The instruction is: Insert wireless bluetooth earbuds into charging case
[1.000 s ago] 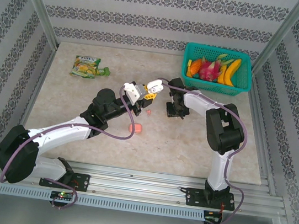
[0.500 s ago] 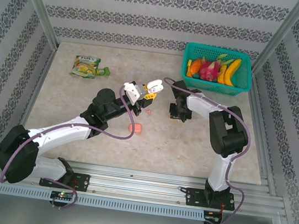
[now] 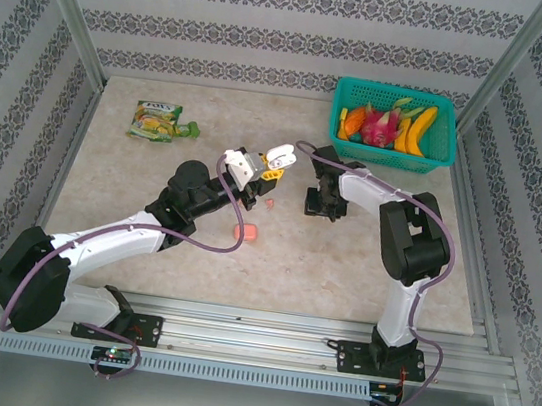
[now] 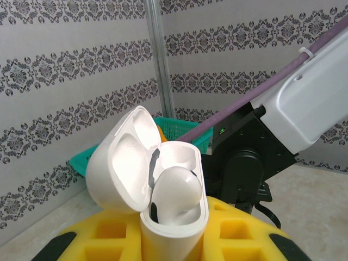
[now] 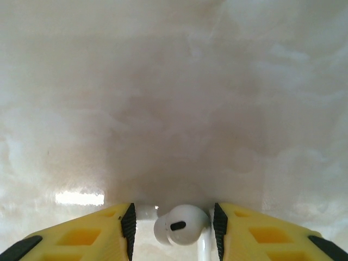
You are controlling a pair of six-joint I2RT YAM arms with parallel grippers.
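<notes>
Left gripper [image 3: 256, 169] clamps open white charging case [image 4: 163, 179], lid up. Right gripper [image 5: 172, 225] low at surface [image 5: 174, 109], jaws slack around white earbud [image 5: 185, 217], gap on one side. Risk: uneven closing pushes earbud, so it rolls or squirts out.

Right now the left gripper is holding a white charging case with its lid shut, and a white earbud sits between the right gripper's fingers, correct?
Not quite: the lid is open, not shut, as the left wrist view shows. The rest holds: the left gripper holds the white charging case, and a white earbud sits between the fingers of the right gripper.
</notes>
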